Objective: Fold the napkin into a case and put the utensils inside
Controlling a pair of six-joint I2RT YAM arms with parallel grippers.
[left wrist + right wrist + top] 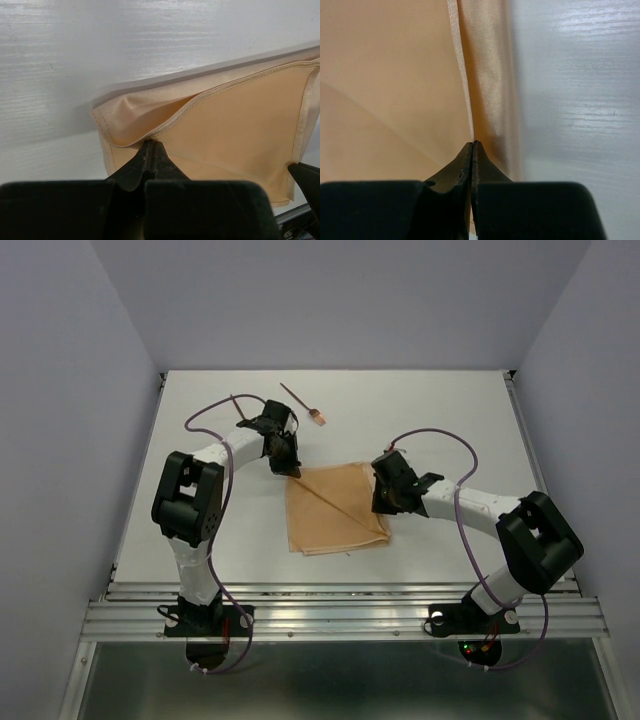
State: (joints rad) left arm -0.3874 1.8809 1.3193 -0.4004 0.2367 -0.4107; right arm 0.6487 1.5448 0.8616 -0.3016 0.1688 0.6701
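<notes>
Nearest the arm bases, the napkin (335, 512) lies folded into a rough square of stacked layers near the middle of the white table (450, 420), with a diagonal crease across its top. The right gripper (385, 508) meets the napkin's right edge; in the right wrist view its fingertips (476, 150) are pressed together on the hemmed edge of the top layer. The left gripper (292, 472) sits at the far left corner; in the left wrist view its fingertips (148, 150) are pinched on the hem, and the top layer bows up slightly there. Farther back, apart from the napkin, lie the forked utensil (302, 404) and the plain utensil (238, 408), the latter beside the left arm's cable.
</notes>
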